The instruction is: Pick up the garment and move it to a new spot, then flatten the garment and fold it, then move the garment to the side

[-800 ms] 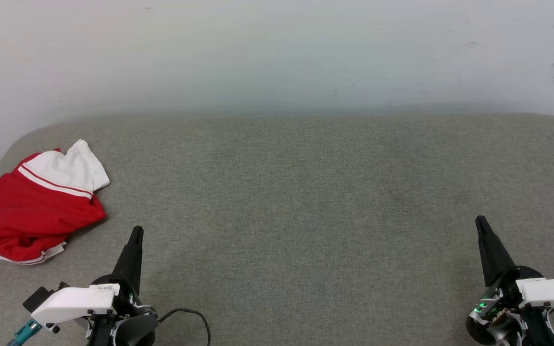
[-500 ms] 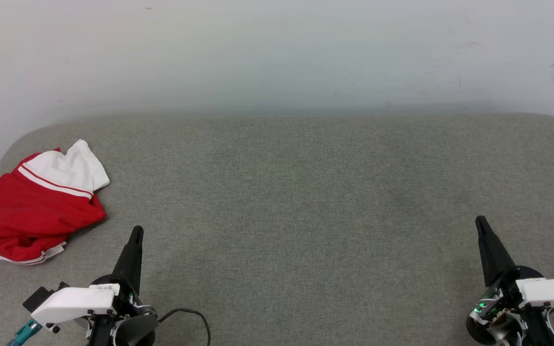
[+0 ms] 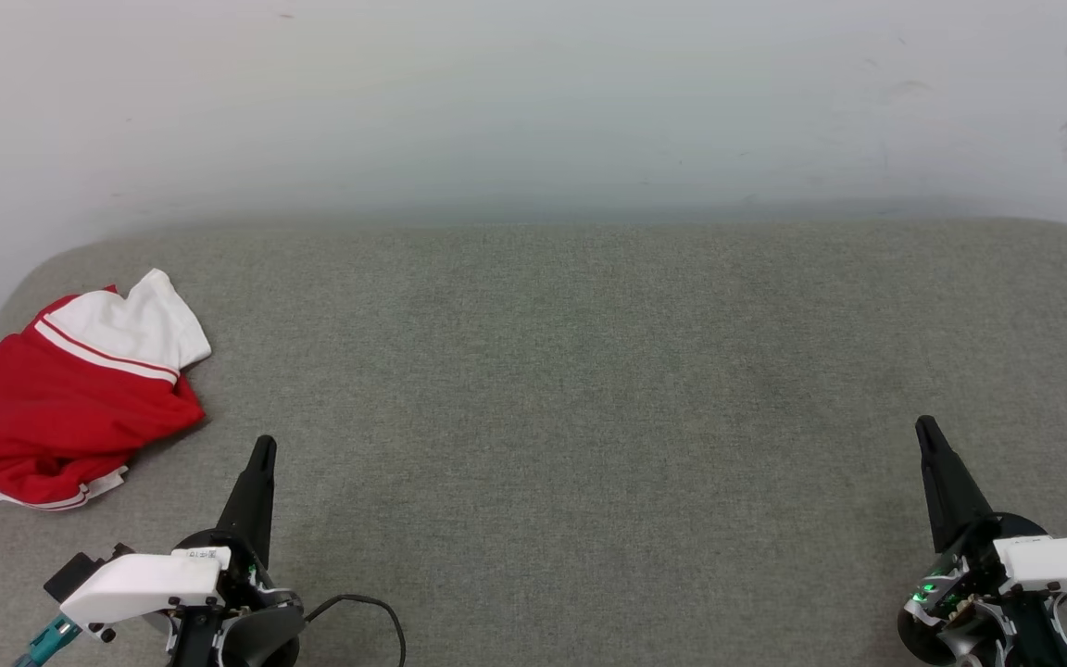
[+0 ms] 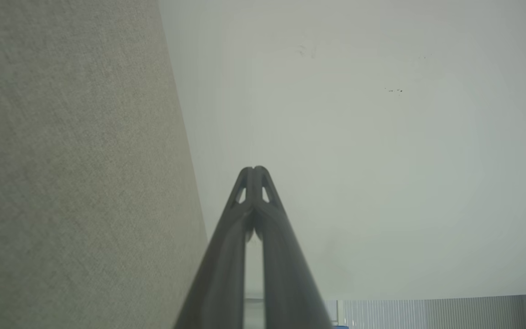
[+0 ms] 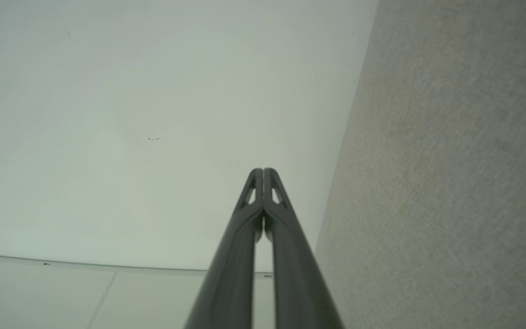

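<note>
The garment [image 3: 52,417], a red T-shirt with a white sleeve and striped trim, lies crumpled at the far left edge of the grey fabric surface [image 3: 571,389]. My left gripper [image 3: 262,446] sits at the lower left, a short way to the right of the garment and apart from it, its fingers pressed together and empty. My right gripper [image 3: 924,426] rests at the lower right, far from the garment, also shut with nothing in it. In the left wrist view the left gripper [image 4: 254,170] has its tips touching, and in the right wrist view the right gripper [image 5: 262,171] does too.
A pale wall [image 3: 533,102] rises behind the padded surface, whose far corners are rounded. A black cable [image 3: 376,611] loops beside my left wrist. Wide bare fabric stretches between the two grippers.
</note>
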Motion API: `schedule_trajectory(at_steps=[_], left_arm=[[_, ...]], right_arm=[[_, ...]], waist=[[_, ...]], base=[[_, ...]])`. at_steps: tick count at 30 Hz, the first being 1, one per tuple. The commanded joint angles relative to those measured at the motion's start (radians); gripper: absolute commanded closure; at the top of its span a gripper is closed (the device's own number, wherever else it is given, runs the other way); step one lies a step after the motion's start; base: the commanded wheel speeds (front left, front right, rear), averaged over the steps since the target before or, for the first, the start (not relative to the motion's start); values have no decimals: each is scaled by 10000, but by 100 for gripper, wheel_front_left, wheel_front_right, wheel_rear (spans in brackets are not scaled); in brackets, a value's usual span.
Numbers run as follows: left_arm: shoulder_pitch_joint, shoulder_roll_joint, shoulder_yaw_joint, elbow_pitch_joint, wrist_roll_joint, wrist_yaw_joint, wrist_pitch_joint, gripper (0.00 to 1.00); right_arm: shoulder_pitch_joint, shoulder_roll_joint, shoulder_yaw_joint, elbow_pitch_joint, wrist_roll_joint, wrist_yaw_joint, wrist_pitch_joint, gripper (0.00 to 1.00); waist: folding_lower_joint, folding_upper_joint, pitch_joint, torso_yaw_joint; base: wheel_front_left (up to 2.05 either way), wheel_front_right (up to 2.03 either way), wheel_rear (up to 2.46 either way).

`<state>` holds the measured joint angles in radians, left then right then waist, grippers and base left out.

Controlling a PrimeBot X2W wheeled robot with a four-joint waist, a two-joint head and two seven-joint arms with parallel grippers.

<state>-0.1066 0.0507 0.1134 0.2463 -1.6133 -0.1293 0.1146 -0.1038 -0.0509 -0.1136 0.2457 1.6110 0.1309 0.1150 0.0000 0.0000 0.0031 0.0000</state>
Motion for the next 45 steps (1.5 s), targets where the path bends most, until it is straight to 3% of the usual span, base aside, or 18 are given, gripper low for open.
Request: schedule_trajectory(at_steps=[1, 4, 5, 13, 25, 33, 45], left_arm=[[-61, -15, 24, -17, 10, -46, 15, 100], [-61, -15, 24, -17, 10, -46, 15, 100], [1, 0, -1, 1, 2, 2, -3, 0], [318, -23, -192, 211, 81, 11, -265, 0], [603, -18, -293, 122, 650, 6, -927, 0], [660, -15, 171, 24, 1612, 3, -1261, 0], [785, -11, 642, -600, 3226, -3, -1711, 0]], right_arm=[[-126, 15, 5, 1, 38, -4, 5, 100], [-126, 15, 5, 1, 38, -4, 5, 100], [1, 0, 1, 2, -5, 0, -4, 0], [345, 5, 110, 257, -306, -2, -262, 0], [489, 5, 147, 213, -1774, -2, -926, 0], [529, 5, 196, -43, -3191, -2, -1264, 0], [633, 5, 285, -843, -6372, -2, -1711, 0]], waist=[[0, 0, 0, 0], [0, 0, 0, 0], [0, 0, 0, 0], [0, 0, -14, -9], [0, 0, -63, -30], [0, 0, -101, -35], [0, 0, -137, -23]], base=[[0, 0, 0], [0, 0, 0], [0, 0, 0], [0, 0, 0], [0, 0, 0], [0, 0, 0], [0, 0, 0]])
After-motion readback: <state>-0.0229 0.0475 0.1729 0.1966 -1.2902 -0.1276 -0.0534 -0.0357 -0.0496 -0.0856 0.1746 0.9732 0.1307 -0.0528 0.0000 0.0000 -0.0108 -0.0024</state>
